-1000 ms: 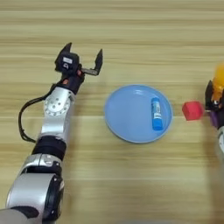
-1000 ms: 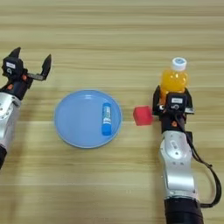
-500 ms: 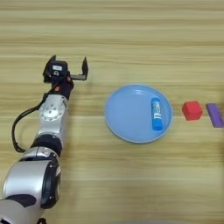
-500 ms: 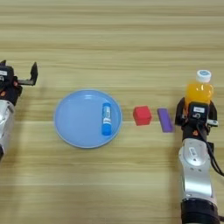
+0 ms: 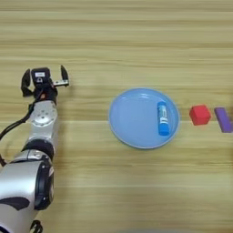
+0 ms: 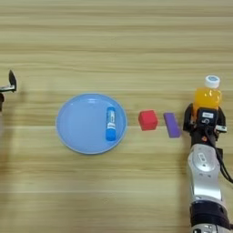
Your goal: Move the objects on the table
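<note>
Left tool (image 5: 44,78): positioned at the far left of the bench (image 5: 118,41), fingers spread apart and released, grasping nothing; no object lies near it.

Round blue plate (image 5: 132,123): rests at the centre of the bench; the blue glue-stick tube (image 5: 162,118) lies inside it, toward its right side, long axis running front to back; judged as already placed, assuming the plate is the destination, which the task sentence does not state.

Small red cube (image 6: 148,120): sits on the bare bench just right of the plate, apart from its rim; not held.

Flat purple block (image 6: 172,124): lies just right of the cube, not touching it, slightly angled; not held.

Right tool (image 6: 204,122): positioned at the far right, directly in front of the orange-drink bottle (image 6: 207,95); the black fingers flank the lower bottle body; whether they are clenched on it or merely alongside cannot be told; the bottle stands upright, white cap on.

Progress, as a judgement: one of four objects is on the plate; cube and block remain untouched on the bench; the bottle appears to be the item in hand.
</note>
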